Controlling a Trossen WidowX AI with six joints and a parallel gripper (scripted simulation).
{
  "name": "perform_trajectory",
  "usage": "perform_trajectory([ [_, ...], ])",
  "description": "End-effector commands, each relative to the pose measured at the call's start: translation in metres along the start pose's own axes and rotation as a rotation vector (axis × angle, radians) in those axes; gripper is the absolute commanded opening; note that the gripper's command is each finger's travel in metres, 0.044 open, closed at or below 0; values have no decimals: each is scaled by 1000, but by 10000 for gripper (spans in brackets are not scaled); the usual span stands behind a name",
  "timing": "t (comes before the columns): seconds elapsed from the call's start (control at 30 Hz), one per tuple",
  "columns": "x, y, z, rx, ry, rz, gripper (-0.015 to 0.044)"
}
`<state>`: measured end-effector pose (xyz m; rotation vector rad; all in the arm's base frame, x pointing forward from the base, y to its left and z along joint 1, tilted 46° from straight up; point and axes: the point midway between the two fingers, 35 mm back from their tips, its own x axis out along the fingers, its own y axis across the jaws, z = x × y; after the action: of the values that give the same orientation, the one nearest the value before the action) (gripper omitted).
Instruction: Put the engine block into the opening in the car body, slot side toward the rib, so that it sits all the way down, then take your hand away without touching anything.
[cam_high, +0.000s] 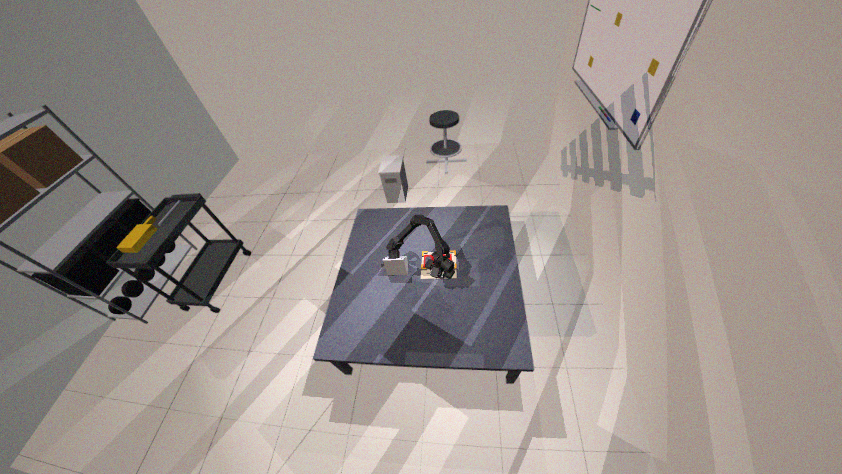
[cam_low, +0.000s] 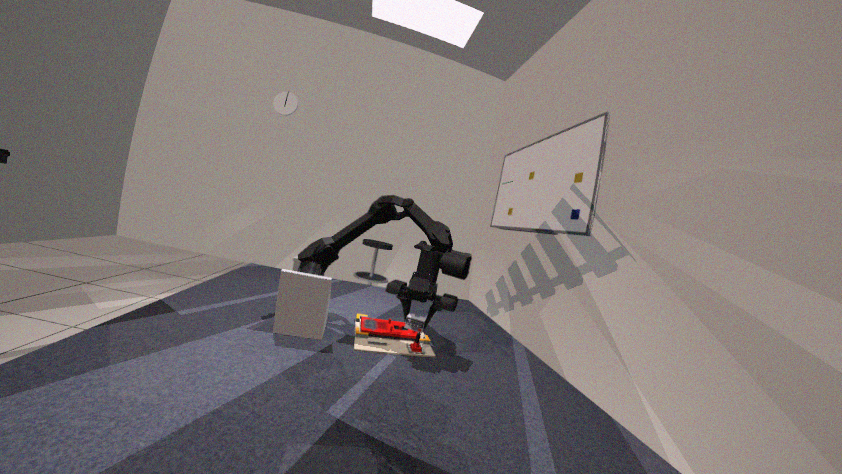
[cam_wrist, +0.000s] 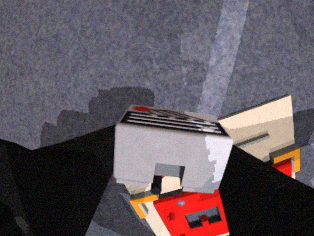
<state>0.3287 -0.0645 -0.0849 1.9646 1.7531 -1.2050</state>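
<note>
My gripper (cam_low: 417, 323) (cam_wrist: 169, 140) is shut on the grey engine block (cam_low: 414, 319) (cam_wrist: 150, 147), one black finger at each side. The block's top has black stripes and a red spot. Its notch shows on the lower edge of the face toward the wrist camera. The red car body (cam_high: 428, 257) (cam_low: 377, 327) (cam_wrist: 212, 200) lies on a beige board (cam_low: 365, 346) (cam_wrist: 265, 117). In the exterior view the block is at the right end of the car body, seemingly above it. I cannot tell whether they touch. The block and fingers hide part of the body; the rib cannot be made out.
Yellow corner brackets (cam_low: 357, 319) (cam_wrist: 145, 205) stand around the car body. A small red piece with a black lever (cam_low: 415, 347) is at the board's front right corner. A pale upright panel (cam_high: 395, 266) (cam_low: 301, 306) stands left of the board, near the arm's base.
</note>
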Motion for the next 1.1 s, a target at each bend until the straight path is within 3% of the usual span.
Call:
perform_trajectory([
  [0.0, 1, 0, 0, -152, 3, 3, 0],
  [1.07, 5, 0, 0, -1265, 1, 4, 0],
])
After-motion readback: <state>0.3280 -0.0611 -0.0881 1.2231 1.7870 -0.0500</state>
